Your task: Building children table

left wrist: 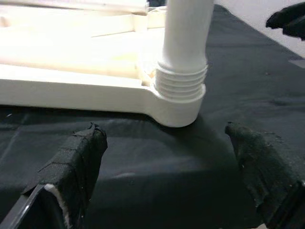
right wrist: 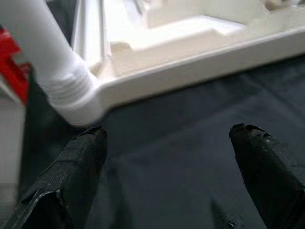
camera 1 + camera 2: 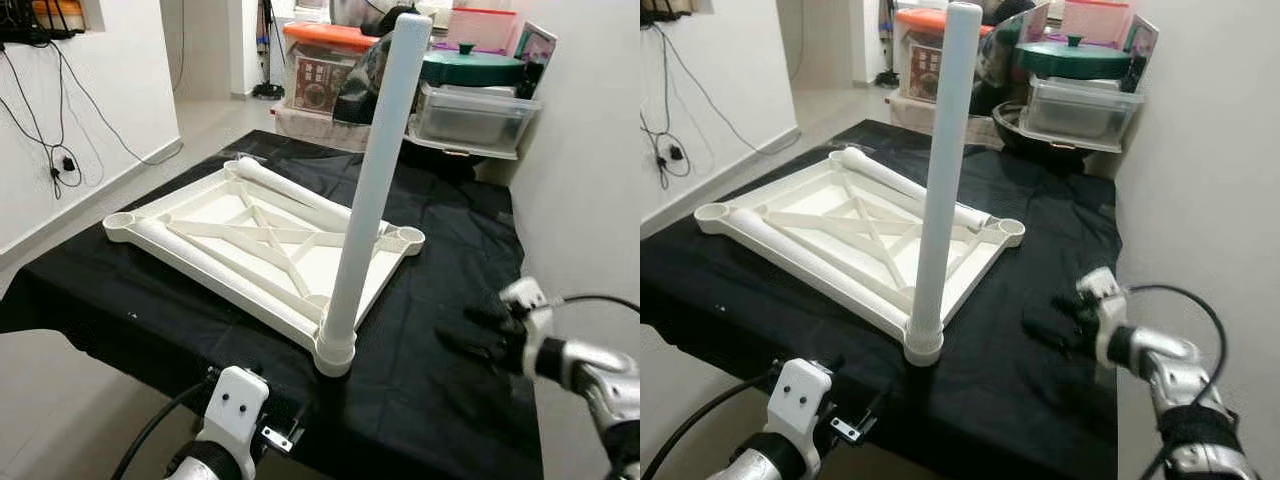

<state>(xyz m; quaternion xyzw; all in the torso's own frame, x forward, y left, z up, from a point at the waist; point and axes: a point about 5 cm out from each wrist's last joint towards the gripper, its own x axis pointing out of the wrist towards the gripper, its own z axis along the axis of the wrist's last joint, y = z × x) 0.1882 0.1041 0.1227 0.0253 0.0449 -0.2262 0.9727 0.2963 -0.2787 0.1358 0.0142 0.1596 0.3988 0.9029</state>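
White kids' table frame (image 3: pixel 250 240) lies upside down on the black-draped tabletop (image 3: pixel 450 340), spanning from the left edge toward the middle. X-shaped ribs across its underside. One white leg (image 3: pixel 375 190) stands upright, screwed into the corner socket (image 3: pixel 335 352) nearest the tabletop's front edge; threads show just above the socket in the left wrist view. Two more legs lie loose inside the frame: one (image 3: pixel 215 265) along the side facing the front-left, the other (image 3: pixel 290 195) along the far side. Empty round sockets at the frame's left corner (image 3: pixel 120 220) and right corner (image 3: pixel 408 237).

Left pincer (image 1: pixel 167 167) sits low at the tabletop's front edge, just short of the socket w/ the upright leg. Fingers (image 1: pixel 76 162) spread wide apart, gripping nothing, not touching the socket. Its white wrist mount (image 3: pixel 232 405) is above the tabletop's front edge.

Right pincer (image 2: pixel 167 162) hovers over the cloth near the tabletop's right edge, to the right of the frame, well apart from it. Black fingers (image 2: pixel 71 171) also spread apart, nothing between them; pointing toward the frame's side rail and the upright leg's base.

Background beyond the far edge: stacked plastic storage bins (image 3: pixel 470 110), one w/ an orange lid (image 3: pixel 330 35), a green lid (image 3: pixel 470 68) on top of another. Cables (image 3: pixel 50 130) hang on the wall at left.
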